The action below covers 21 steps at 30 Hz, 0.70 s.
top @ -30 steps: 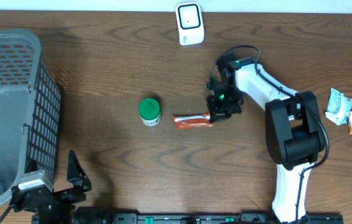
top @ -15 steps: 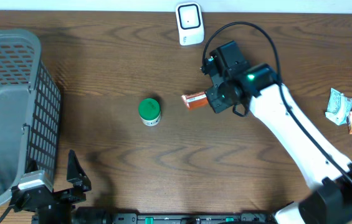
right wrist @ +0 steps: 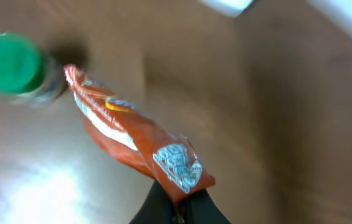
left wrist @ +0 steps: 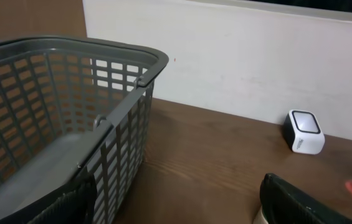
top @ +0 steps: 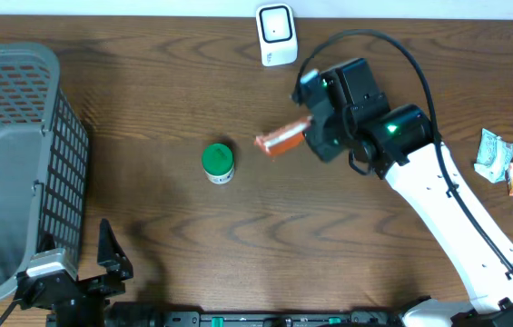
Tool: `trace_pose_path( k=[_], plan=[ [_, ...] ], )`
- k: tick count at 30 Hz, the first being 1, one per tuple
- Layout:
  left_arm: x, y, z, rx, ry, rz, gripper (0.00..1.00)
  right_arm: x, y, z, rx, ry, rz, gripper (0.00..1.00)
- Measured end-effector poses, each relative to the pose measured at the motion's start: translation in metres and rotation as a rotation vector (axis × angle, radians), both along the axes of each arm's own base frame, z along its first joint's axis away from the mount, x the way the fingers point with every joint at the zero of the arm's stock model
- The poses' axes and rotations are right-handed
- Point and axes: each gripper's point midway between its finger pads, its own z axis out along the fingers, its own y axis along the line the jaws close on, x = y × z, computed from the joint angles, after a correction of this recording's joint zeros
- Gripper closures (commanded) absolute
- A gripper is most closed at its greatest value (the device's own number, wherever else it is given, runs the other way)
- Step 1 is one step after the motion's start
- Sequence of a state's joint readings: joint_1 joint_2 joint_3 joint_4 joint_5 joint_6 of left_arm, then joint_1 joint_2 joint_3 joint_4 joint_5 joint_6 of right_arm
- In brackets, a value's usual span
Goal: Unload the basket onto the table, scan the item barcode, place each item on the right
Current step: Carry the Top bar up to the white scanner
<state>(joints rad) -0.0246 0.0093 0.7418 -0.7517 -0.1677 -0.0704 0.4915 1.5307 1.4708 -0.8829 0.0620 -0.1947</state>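
Lifted: orange packet (top: 279, 140), long axis pointing left.

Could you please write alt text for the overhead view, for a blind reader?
The right pincer is shut on one end of an orange packet, near a white scanner at the far edge of the wooden table. A green-lidded jar stands left of the packet, and a grey basket sits at the left edge.

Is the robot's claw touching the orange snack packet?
Touching. The right wrist view shows the right claw pinched shut on the end of the orange packet, with no gap between them.
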Motion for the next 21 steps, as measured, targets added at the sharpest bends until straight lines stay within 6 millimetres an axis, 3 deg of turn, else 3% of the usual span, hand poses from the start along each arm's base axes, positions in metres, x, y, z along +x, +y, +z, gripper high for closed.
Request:
trace_pose_path(
  k=[4, 8, 10, 15, 21],
  plan=[
    [0.000, 0.000, -0.002, 0.000, 0.008, 0.000, 0.16, 0.064, 0.000, 0.055, 0.007, -0.352, -0.088, 0.99],
    [-0.002, 0.000, -0.016, 0.002, 0.066, 0.000, 0.16, 0.104, -0.011, 0.086, -0.053, -0.566, -0.168, 0.99],
    [-0.004, 0.000, -0.025, 0.003, 0.105, 0.000, 0.16, 0.123, -0.017, 0.090, -0.103, -0.642, -0.204, 0.99],
    [-0.005, 0.000, -0.027, 0.003, 0.114, 0.000, 0.16, 0.170, -0.022, 0.084, -0.224, -0.803, -0.269, 0.99],
    [-0.004, 0.000, -0.026, 0.003, 0.108, 0.000, 0.16, 0.201, -0.020, 0.071, -0.332, -0.938, -0.285, 0.99]
  ],
)
